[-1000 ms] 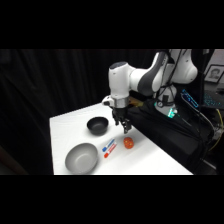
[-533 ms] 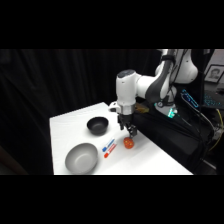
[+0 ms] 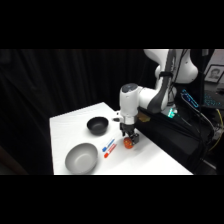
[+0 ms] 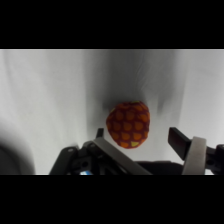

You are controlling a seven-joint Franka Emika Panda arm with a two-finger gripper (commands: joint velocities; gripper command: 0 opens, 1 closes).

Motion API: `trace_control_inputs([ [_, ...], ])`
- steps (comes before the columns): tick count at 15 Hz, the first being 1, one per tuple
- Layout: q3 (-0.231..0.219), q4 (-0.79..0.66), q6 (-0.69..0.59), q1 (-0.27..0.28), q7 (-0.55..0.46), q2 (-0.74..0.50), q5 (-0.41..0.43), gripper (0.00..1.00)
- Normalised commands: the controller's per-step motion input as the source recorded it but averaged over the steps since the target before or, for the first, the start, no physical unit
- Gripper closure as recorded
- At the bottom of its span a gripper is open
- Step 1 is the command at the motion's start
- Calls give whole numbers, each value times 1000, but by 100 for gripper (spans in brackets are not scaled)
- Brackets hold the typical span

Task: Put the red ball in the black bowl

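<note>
Right over red ball (image 4: 128,124), hand (image 3: 128,138) hangs low above white surface (image 3: 70,125), near its right edge. Wrist view: fingers (image 4: 191,148) spread wide, ball sits between them, a bit ahead, not gripped, resting on surface. Ball round, no long axis to line up. Straight drop looks enough, then close. Outward: two markers (image 3: 108,148) just left of ball. Black bowl (image 3: 98,125) further left and back, holds nothing. Grey bowl (image 3: 81,158) nearer camera, also holds nothing.
</note>
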Motion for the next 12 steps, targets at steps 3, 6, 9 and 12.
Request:
trace_control_inputs([
  [3, -115, 16, 242, 123, 153, 117, -120, 0],
  [6, -192, 10, 226, 178, 210, 64, -189, 28],
  [9, -205, 19, 149, 175, 213, 43, -199, 53],
  [12, -171, 31, 82, 152, 203, 39, -186, 76],
])
